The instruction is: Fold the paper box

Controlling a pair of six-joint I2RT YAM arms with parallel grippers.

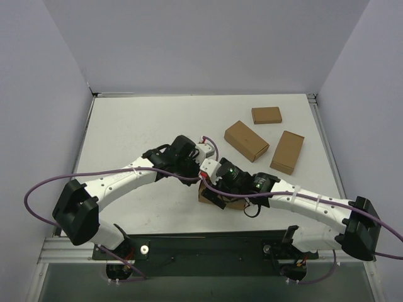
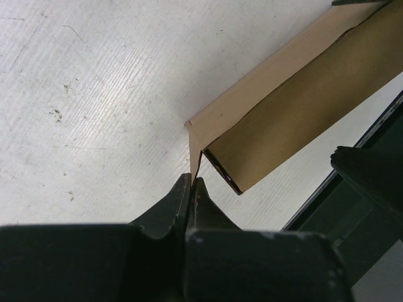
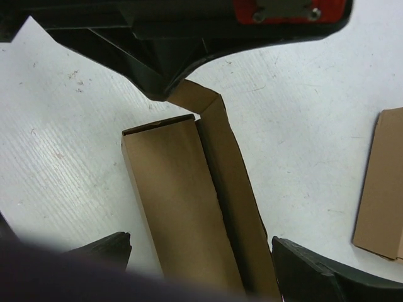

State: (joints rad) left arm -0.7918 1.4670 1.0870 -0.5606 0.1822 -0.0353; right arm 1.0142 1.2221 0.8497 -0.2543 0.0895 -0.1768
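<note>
On the white table (image 1: pixel 138 132), the paper box (image 3: pixel 176 207) lies as a long, flat brown sleeve with one end open, directly between the two grippers where the arms meet. The right gripper (image 3: pixel 201 242) straddles it with jaws spread wide, one finger on each side of the sleeve. Whether they touch the cardboard cannot be told. The left gripper (image 2: pixel 191 189) has its jaws pressed almost together on the thin end flap that sticks out from the box's open end, just beyond the right gripper's reach. The nearest of three smaller brown boxes (image 1: pixel 247 139) lies outside the right jaws, well apart.
</note>
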